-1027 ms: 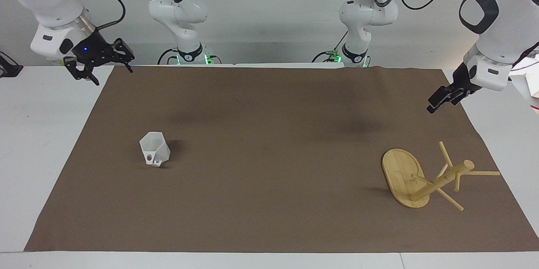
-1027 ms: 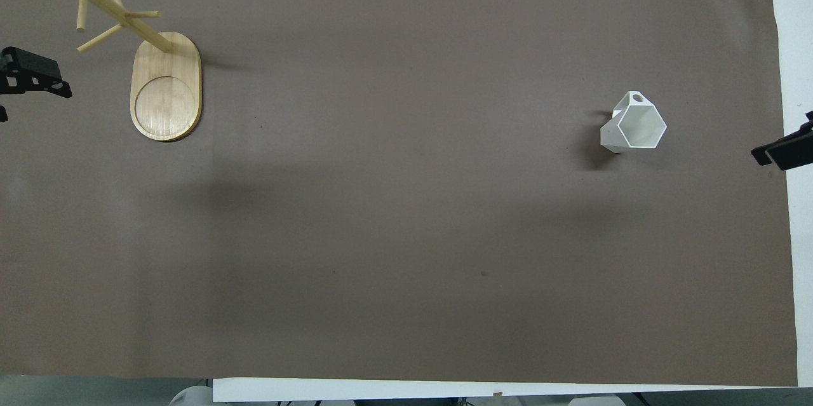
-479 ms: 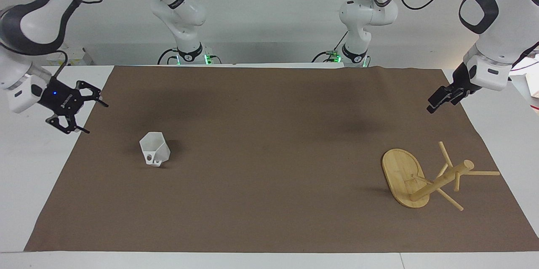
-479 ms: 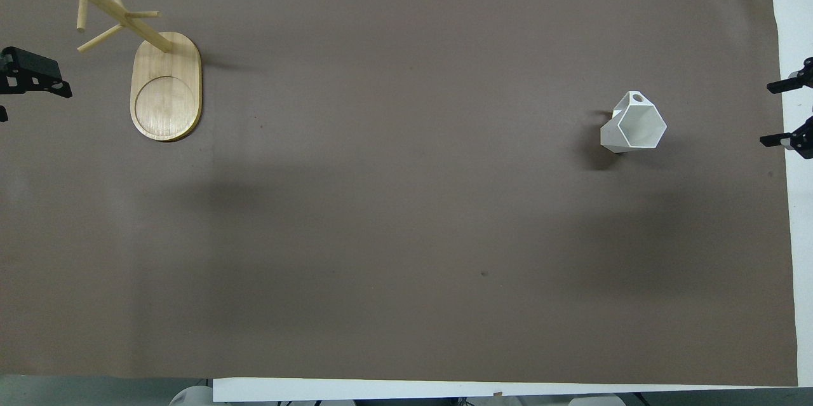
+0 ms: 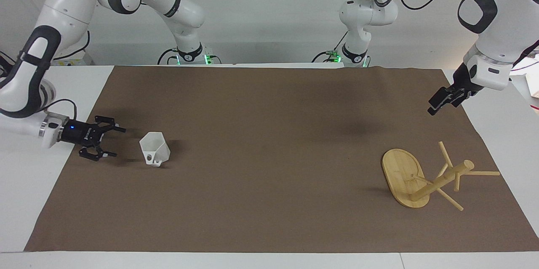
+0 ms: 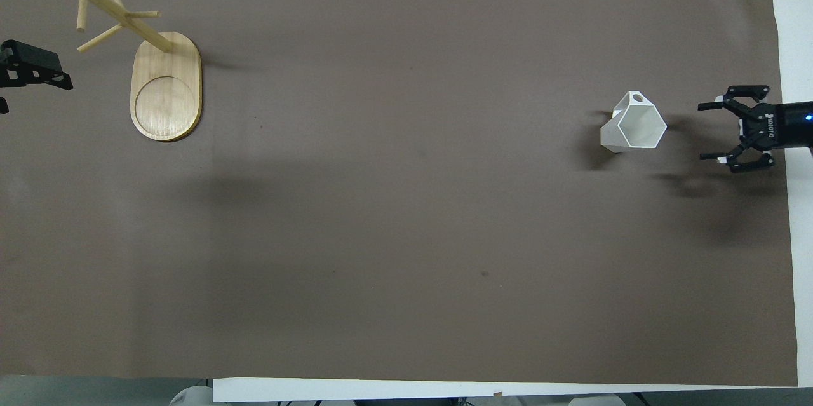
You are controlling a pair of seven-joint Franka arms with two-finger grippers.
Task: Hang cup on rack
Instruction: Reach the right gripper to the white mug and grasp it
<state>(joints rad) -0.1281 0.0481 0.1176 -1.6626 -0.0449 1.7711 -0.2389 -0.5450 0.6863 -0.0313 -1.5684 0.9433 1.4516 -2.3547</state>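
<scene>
Right hand [image 5: 114,142] is low over the brown mat [image 5: 269,201] at the right arm's end of the tabletop [image 5: 33,201], wrist horizontal, fingers spread wide and pointed at the cup [image 5: 154,149], holding nothing. It sits just beside the cup, not touching. My read: the side-on pose is set up to pinch a wall or the handle without tipping it. The cup stands upright, mouth up, on the mat: matte white plastic, hexagonal faceted walls tapering to the base, blocky handle with a hole on the side away from the robots [image 6: 637,98]. Flat facets should give the pads a decent seat; it looks light, so it may skid if nudged. The rack [image 5: 425,178] is well apart, at the left arm's end: pale bamboo, oval flat base, thick post, thin pegs angling out. It is standing, per the overhead view. Left hand [image 5: 441,101] waits in the air over the mat edge near the rack, nothing in it; can't tell its finger gap. Nothing hung yet, grasp not made.
</scene>
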